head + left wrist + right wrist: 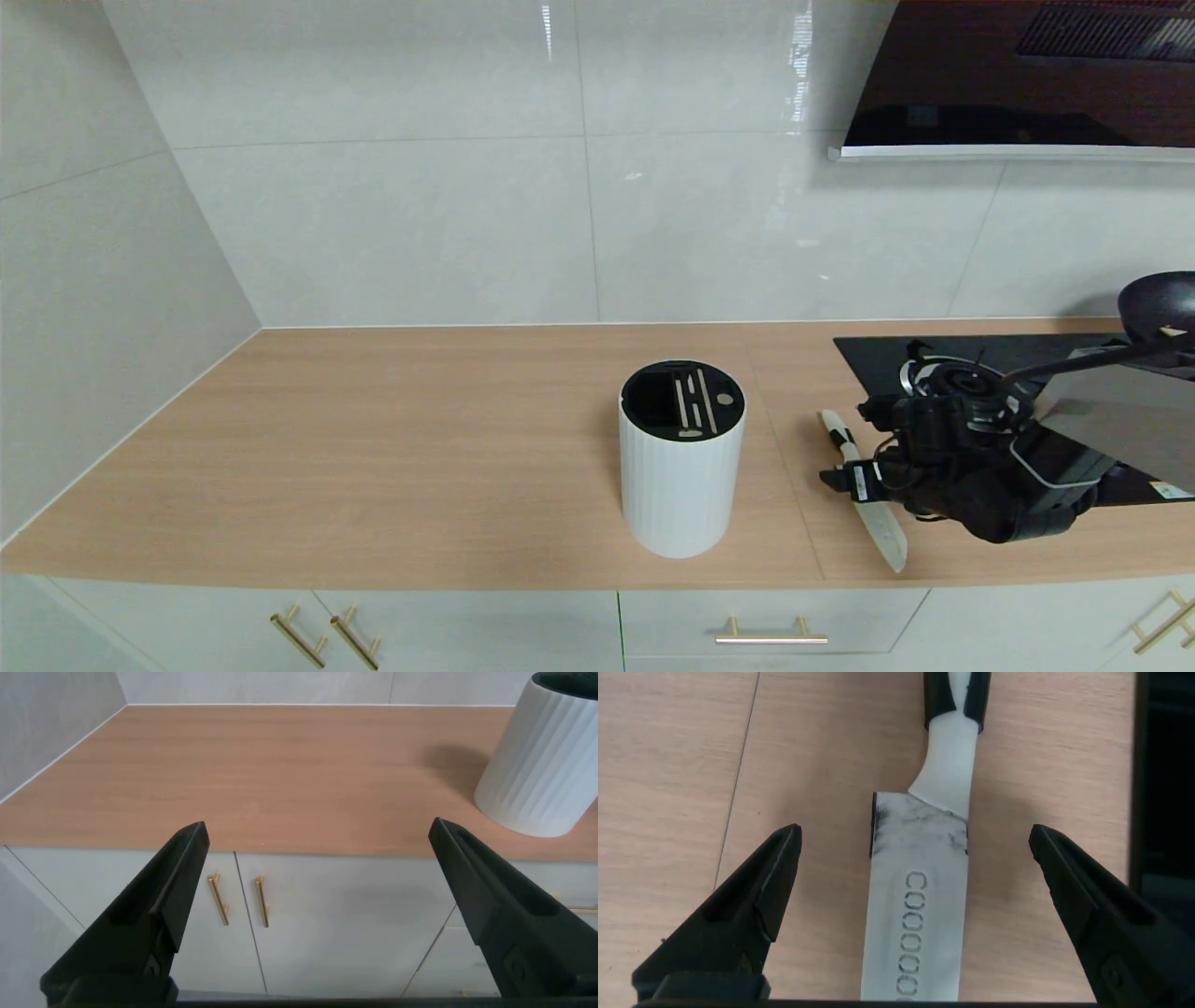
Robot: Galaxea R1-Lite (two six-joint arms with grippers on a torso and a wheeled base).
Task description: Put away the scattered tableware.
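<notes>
Head view: high, facing down over wooden countertop (420, 448). Left wrist view: off front edge, sharing white ribbed holder (542, 756). Right wrist view: close above knife (920, 905).

left tool (318, 915): black tapered fingers (149, 919) | right tool (915, 919): black, cabled wrist

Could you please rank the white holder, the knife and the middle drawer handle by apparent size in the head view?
Largest to smallest:
1. holder
2. knife
3. drawer handle, clearly shorter and thinner than the knife
</notes>
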